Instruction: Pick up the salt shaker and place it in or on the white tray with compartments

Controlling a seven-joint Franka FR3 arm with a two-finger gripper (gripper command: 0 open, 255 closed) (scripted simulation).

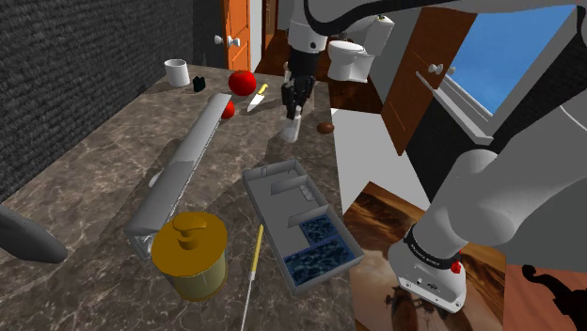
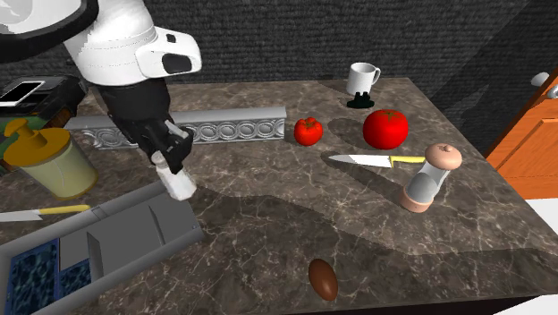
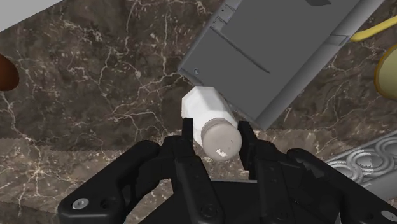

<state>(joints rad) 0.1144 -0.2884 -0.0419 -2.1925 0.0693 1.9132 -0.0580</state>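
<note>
In the shoulder view, the hand is clamped on the white salt shaker over the dark marble worktop, just beyond the far end of the grey compartment tray. In the second exterior view, the shaker hangs tilted under the hand at the tray's corner, well apart from the grinder on that view's right. In the wrist view, both fingers press the shaker's sides near its cap, the tray's corner just beside it.
</note>
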